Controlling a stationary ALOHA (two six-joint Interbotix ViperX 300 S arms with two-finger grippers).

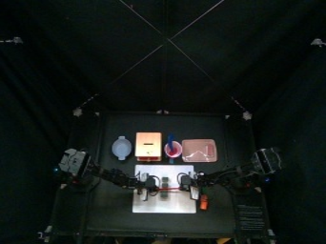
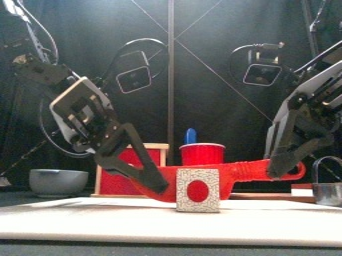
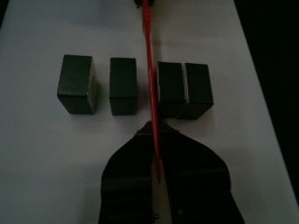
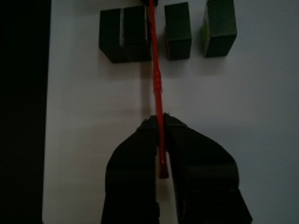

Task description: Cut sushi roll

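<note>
The sushi roll [image 3: 124, 85] lies on the white board [image 3: 260, 87] as several dark green pieces in a row. In the front view, one piece [image 2: 198, 190] shows a white speckled cut face with a red centre. My left gripper [image 3: 156, 133] is shut on a thin red knife [image 3: 149, 61] whose blade runs through the gap between two middle pieces. My right gripper [image 4: 156, 124] is shut on the same red knife [image 4: 149, 79], which passes between two pieces [image 4: 122, 35]. In the front view, the red knife reaches across the roll from the left gripper [image 2: 114, 150] to the right gripper [image 2: 283, 166].
Behind the board stand a grey bowl [image 2: 56, 181], an orange box [image 1: 151, 145], a red cup [image 2: 205, 154] with a blue object [image 2: 190, 135] in it, and a pink tray [image 1: 200, 150]. Black curtains close the pen all round.
</note>
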